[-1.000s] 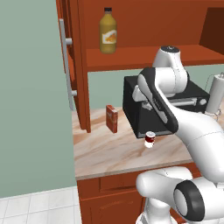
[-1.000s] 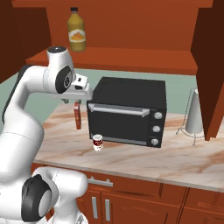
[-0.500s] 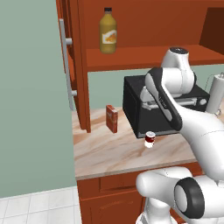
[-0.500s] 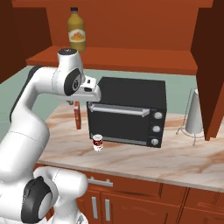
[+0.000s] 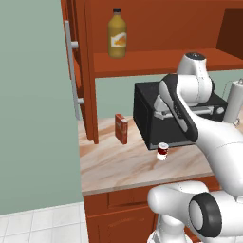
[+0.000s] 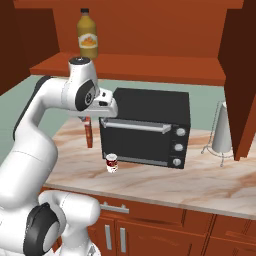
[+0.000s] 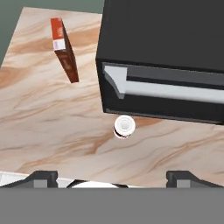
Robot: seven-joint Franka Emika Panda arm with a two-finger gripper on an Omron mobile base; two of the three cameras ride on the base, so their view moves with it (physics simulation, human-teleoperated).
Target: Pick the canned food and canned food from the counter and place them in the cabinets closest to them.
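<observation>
Tool [image 7: 111,177] wide open, empty, finger tips [image 7: 41,177] far apart at the bottom of the hand view. Raised well above the table [image 7: 52,127], looking down on it.

Directly below the tool, between the tips and a little ahead: red-labelled can [image 7: 124,127], upright, pale lid up, standing on the table just in front of the black oven [image 7: 162,48]. Same can [image 5: 163,151] seen from the left base view close to the oven's lower front edge; from the right base view [image 6: 111,163] near the oven's lower left corner, not touching it.

Ahead of the tool and to its left in the hand view: flat red box [image 7: 64,49], standing on edge on the table, well apart from the can.

Above the table: open red-brown cabinet [image 5: 156,62], a yellow bottle [image 5: 117,34] upright on its shelf, higher than the tool. Cabinet door [image 5: 76,71] swung open, long silver bar handle along it.

Other can: not made out.
</observation>
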